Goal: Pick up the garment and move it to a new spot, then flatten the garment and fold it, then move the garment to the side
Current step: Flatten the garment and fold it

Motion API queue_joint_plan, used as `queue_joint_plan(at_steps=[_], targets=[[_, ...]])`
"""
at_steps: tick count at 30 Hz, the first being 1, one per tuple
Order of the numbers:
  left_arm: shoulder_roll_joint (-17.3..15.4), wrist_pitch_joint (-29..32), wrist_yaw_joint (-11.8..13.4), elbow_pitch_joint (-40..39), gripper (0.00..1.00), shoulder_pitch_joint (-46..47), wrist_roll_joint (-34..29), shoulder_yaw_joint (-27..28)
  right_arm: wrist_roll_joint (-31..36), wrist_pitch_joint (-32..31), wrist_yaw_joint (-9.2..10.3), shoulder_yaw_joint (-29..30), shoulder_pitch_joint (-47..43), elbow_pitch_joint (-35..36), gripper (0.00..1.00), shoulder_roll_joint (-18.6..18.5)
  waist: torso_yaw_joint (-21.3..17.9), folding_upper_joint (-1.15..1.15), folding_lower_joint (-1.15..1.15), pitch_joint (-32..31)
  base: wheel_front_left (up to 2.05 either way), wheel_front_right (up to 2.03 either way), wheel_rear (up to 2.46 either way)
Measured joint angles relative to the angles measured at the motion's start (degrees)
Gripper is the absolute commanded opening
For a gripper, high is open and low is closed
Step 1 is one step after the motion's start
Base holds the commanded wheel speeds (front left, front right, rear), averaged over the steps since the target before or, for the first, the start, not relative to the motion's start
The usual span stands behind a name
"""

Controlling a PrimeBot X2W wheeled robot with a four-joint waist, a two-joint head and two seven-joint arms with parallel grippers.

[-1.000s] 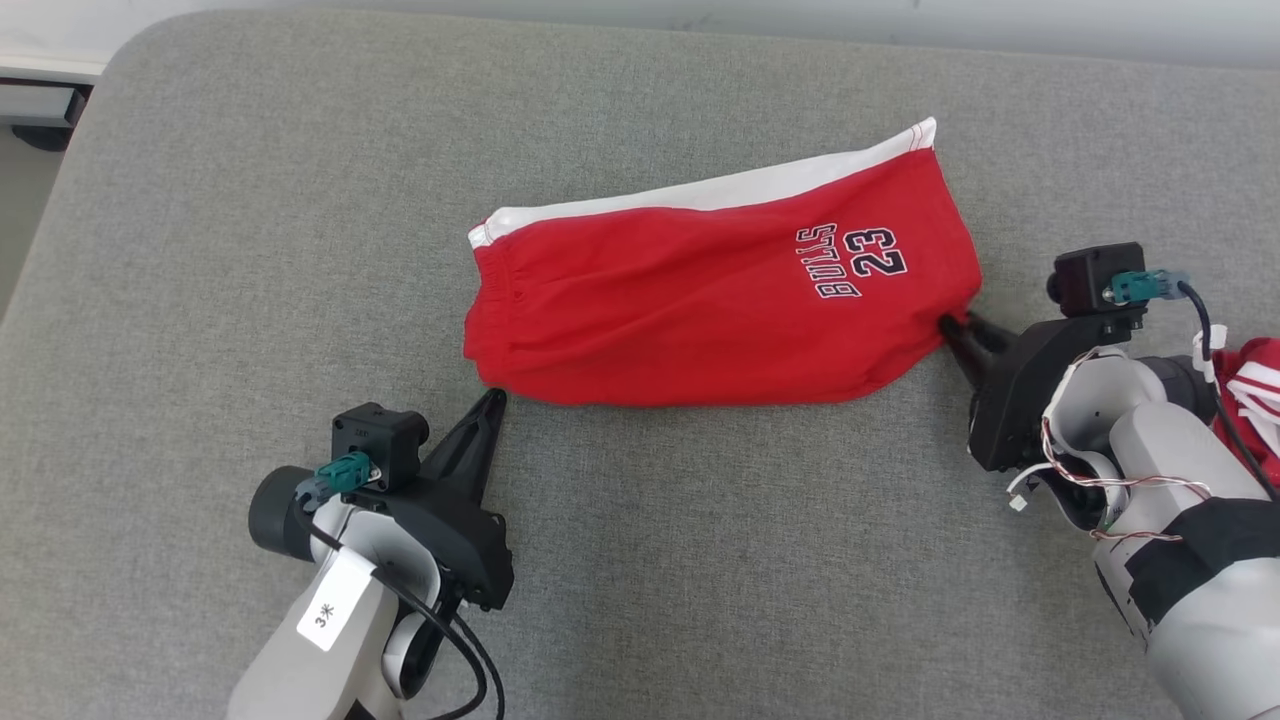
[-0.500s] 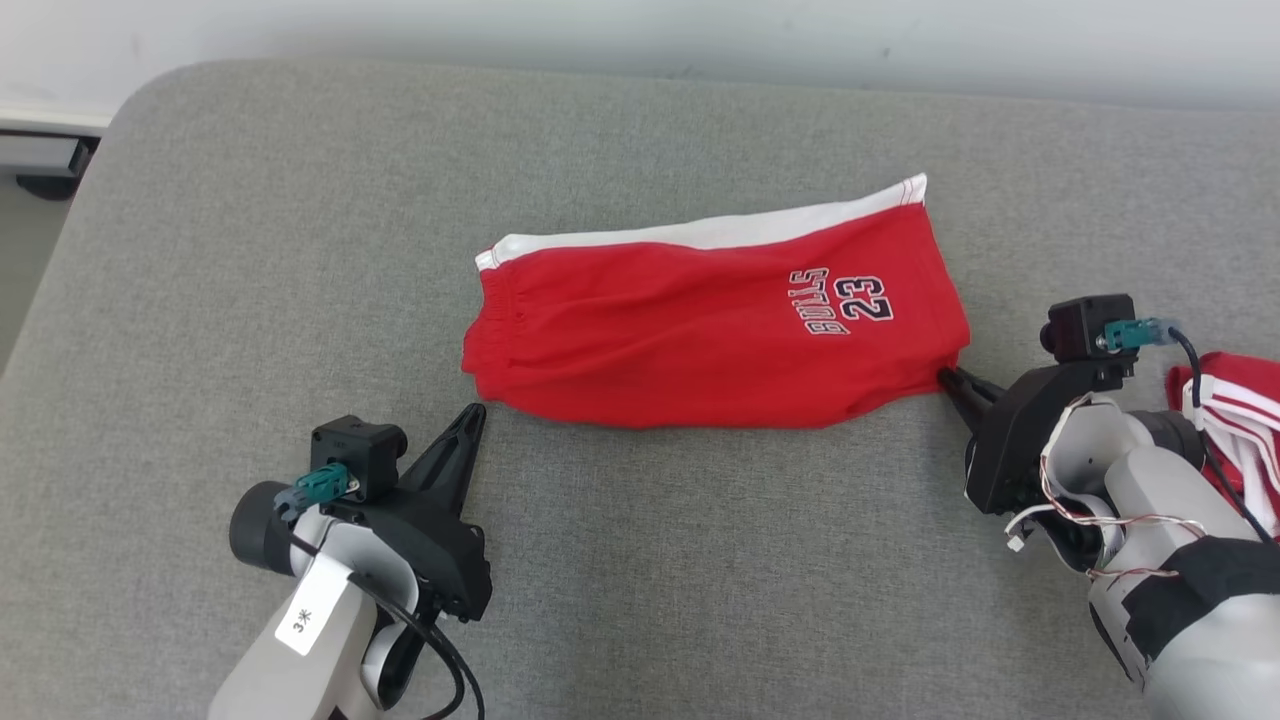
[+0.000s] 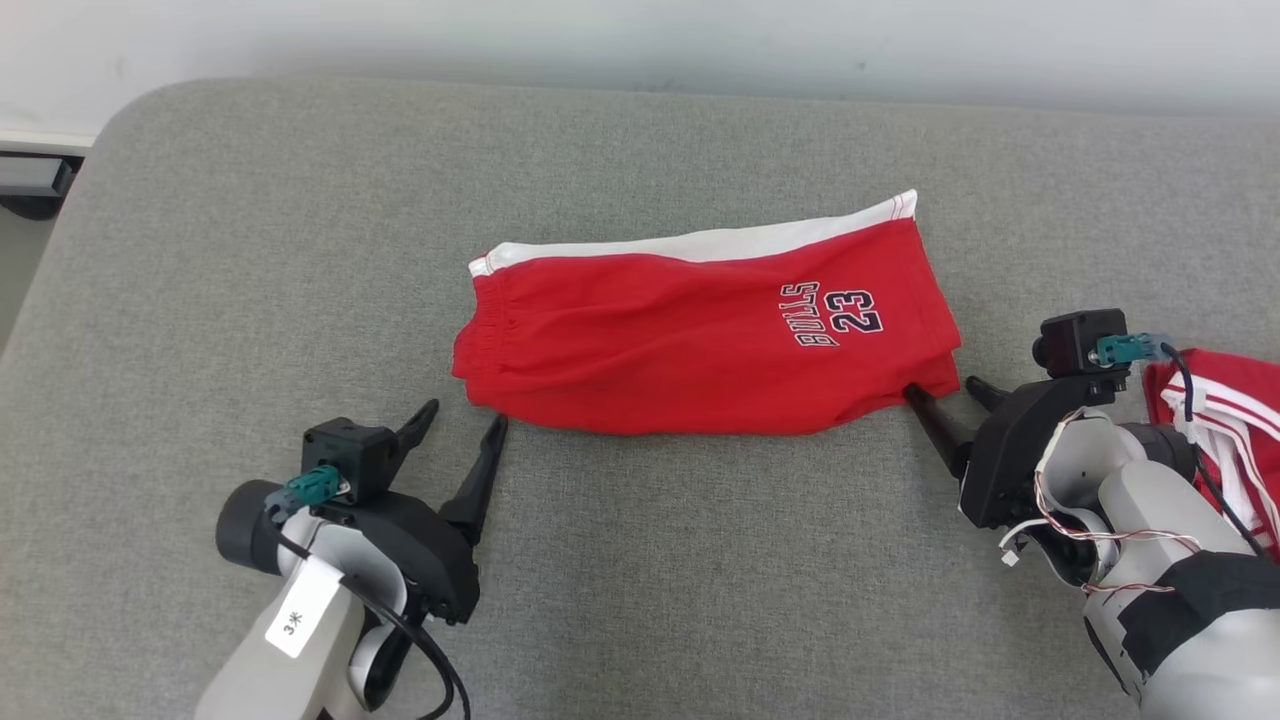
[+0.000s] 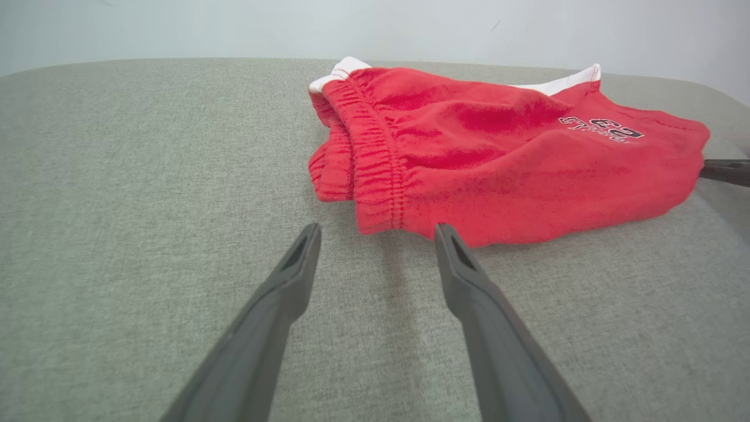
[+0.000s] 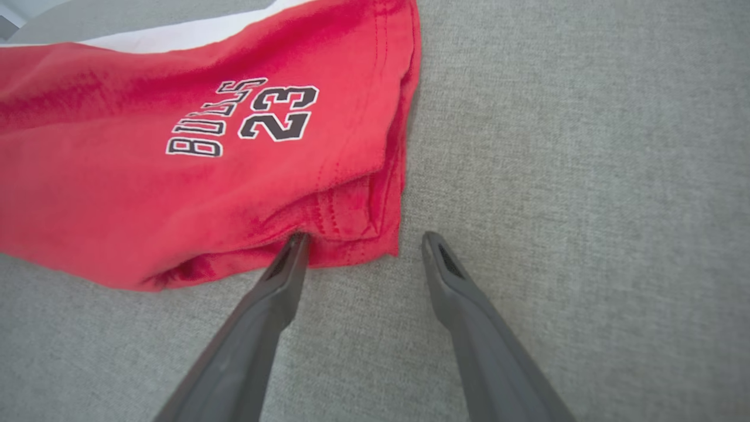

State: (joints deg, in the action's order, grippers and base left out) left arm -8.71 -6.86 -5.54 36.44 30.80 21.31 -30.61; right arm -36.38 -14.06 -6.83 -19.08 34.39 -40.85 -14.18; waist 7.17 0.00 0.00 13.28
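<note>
Let go of garment (image 3: 700, 345) corner with right gripper (image 3: 941, 388), jaws now parted; opened left gripper (image 3: 465, 414) as well, just short of waistband.

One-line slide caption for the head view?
Folded red shorts on a grey padded surface, open left gripper and open right gripper at the near corners.

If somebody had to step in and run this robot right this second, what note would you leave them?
Left gripper: open, holding nothing, right by the waistband end of the red shorts.
Right gripper: open, holding nothing, one fingertip against the leg-hem corner.
Shorts: lying folded in half on the grey padded surface.
Done: flattening and folding, it seems.
To do: grip the shorts and move them to the side. Another red-and-white garment lies further right.
</note>
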Motion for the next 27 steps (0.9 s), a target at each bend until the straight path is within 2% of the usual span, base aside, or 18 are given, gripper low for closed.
queue_joint_plan(at_steps=[7,16,17,18,19,20,22,23,24,26,27], targets=[[-1.0,0.3,0.0,0.0,1.00,1.5,-0.1,0.3,0.0,-0.1,0.00,-1.3,0.2,1.5,1.00,0.6,-0.6,0.00,0.00,1.3,0.00,0.00,0.00],[-0.7,1.3,-0.1,0.6,0.98,2.9,-0.2,-0.3,0.0,-0.6,-0.24,-1.9,1.1,2.2,1.00,1.2,-2.1,0.00,0.00,2.6,0.00,0.00,0.00],[-0.6,1.3,-0.1,0.8,0.80,2.9,-0.3,-0.4,0.0,-0.6,-0.24,-1.9,1.1,2.3,1.00,1.2,-2.2,0.00,0.00,2.7,0.00,0.00,0.00],[-0.6,1.4,-0.1,0.9,0.80,2.9,-0.3,-0.4,0.0,-0.6,-0.24,-1.9,1.1,2.3,1.00,1.2,-2.2,0.00,0.00,2.7,0.00,0.00,0.00],[-0.6,1.4,-0.1,1.1,0.59,2.9,-0.3,-0.4,0.0,-0.8,-0.24,-1.9,1.1,2.3,1.00,1.2,-2.2,0.00,0.00,2.7,0.00,0.00,0.00],[-0.6,1.4,-0.1,1.1,0.42,2.9,-0.3,-0.4,0.0,-1.1,-0.24,-1.9,1.1,2.3,1.00,1.1,-2.3,0.00,0.00,2.8,0.00,0.00,0.00],[-0.6,1.4,-0.1,1.2,0.25,2.9,-0.3,-0.4,0.0,-1.2,-0.24,-2.0,1.1,2.3,0.98,1.1,-2.3,0.00,0.00,2.8,0.00,0.00,0.00],[-0.6,1.4,-0.1,1.2,0.17,2.9,-0.3,-0.4,0.0,-1.4,-0.24,-2.2,1.1,2.2,0.82,1.1,-2.2,0.00,0.00,2.8,0.00,0.00,0.00],[-0.6,1.4,-0.4,1.2,0.00,2.9,-0.3,-0.4,-0.1,-1.7,-0.24,-2.2,1.1,2.2,0.48,1.0,-2.2,0.00,0.00,2.8,0.00,0.00,0.00],[-0.6,1.4,-0.5,1.3,0.00,2.9,-0.3,-0.3,-0.3,-2.0,-0.24,-2.3,1.0,2.1,0.27,0.7,-2.1,0.00,0.00,2.7,0.00,0.00,0.00],[-0.5,1.4,-0.5,1.5,0.00,2.9,-0.3,-0.4,-0.5,-2.2,-0.24,-2.3,1.0,2.0,0.09,0.4,-2.0,0.00,0.00,2.6,0.00,0.00,0.00]])
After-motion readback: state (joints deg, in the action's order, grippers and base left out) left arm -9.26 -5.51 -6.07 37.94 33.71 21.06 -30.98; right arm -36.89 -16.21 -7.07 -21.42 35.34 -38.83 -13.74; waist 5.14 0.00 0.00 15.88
